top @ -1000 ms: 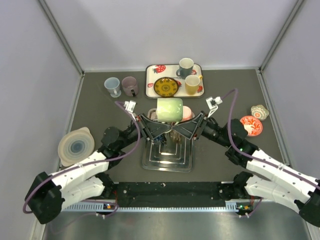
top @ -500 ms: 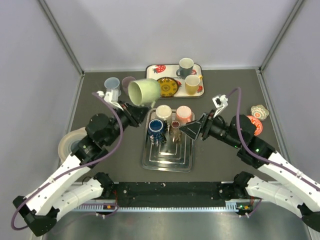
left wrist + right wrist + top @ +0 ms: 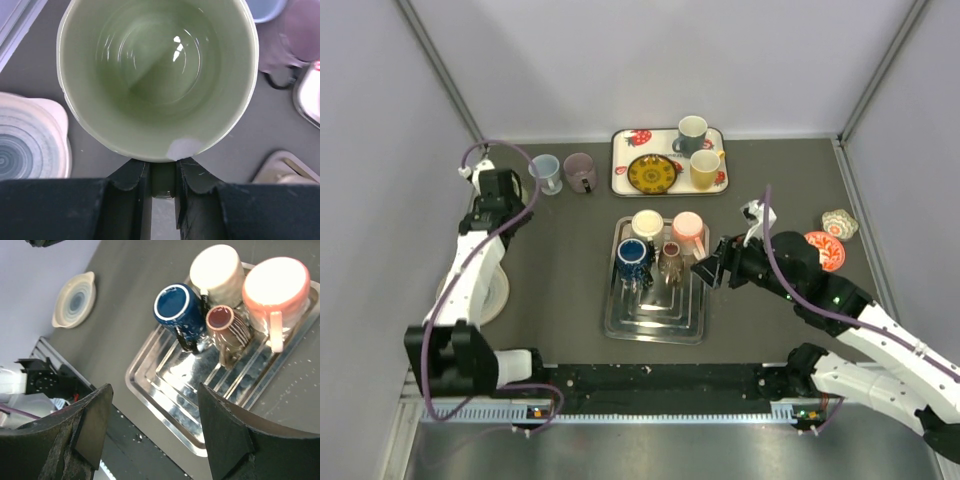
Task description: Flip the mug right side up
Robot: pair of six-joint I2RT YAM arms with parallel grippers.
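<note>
From above we cannot find the green mug (image 3: pixel 155 75); the raised left arm (image 3: pixel 480 240) covers that far-left part of the table (image 3: pixel 560 270). Only the left wrist view shows it. The left gripper (image 3: pixel 163 167) has its fingers pinched tight on a green part at the mug's rim, probably the handle. The mug's mouth faces the camera. The mug is held clear of the table. Around it we see parts of a ringed dish (image 3: pixel 25 145), a pale blue mug (image 3: pixel 267 7) and a mauve mug (image 3: pixel 295 35), all cut off by the frame.

The right gripper (image 3: pixel 154 405) hangs with its fingers spread wide and holding nothing, above the metal tray (image 3: pixel 655 325). Four cups stand upside down there: a blue mug (image 3: pixel 175 307), a cream mug (image 3: pixel 217 265), a pink mug (image 3: pixel 275 287) and a striped brown cup (image 3: pixel 225 322). A patterned tray (image 3: pixel 620 150) sits behind them.
</note>
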